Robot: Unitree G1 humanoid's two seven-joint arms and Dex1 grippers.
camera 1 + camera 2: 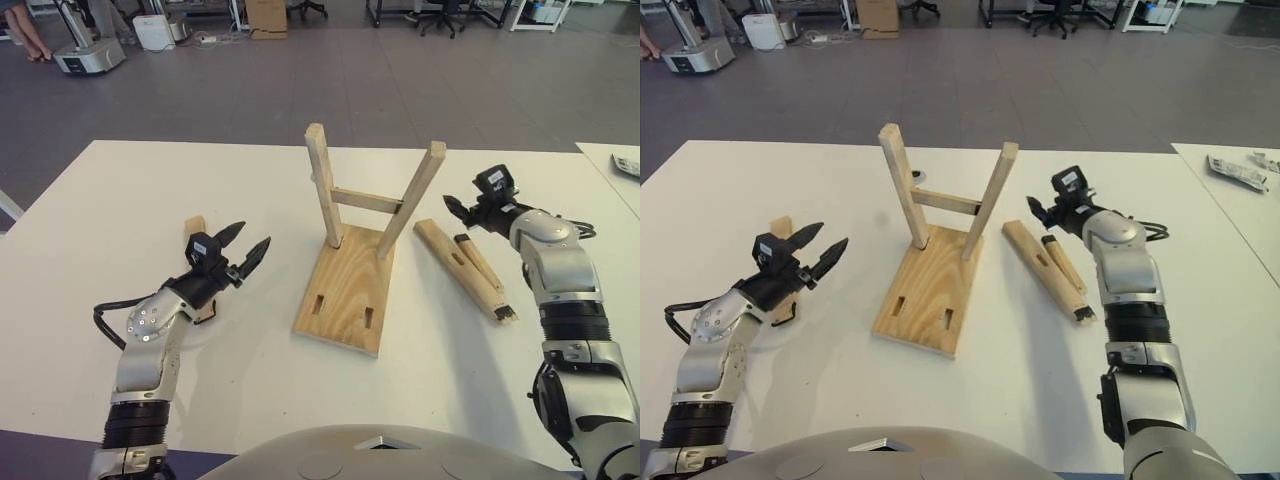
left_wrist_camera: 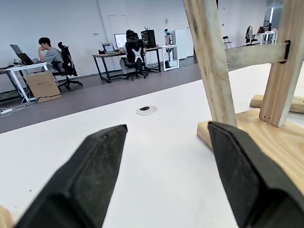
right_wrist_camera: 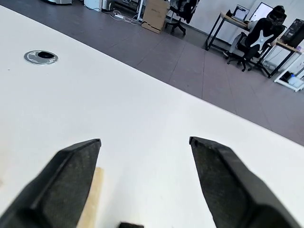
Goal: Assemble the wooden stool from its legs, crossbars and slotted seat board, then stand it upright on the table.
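The slotted seat board (image 1: 343, 288) lies flat at mid-table. Two legs (image 1: 322, 185) (image 1: 414, 198) stand up from its far end, leaning slightly, joined by a crossbar (image 1: 366, 200). A loose leg and a shorter crossbar lie side by side on the table just right of the board. A short wooden piece (image 1: 195, 226) lies at the left. My left gripper (image 1: 246, 250) is open, low over the table between that piece and the board, pointing at the board (image 2: 266, 142). My right gripper (image 1: 452, 207) is open, just beyond the loose pieces' far ends, holding nothing (image 3: 145, 141).
A round cable grommet (image 3: 40, 56) is set in the tabletop behind the standing legs. A second white table (image 1: 610, 160) with a small packet (image 1: 628, 165) on it stands at the far right. Bare tabletop lies in front of the board.
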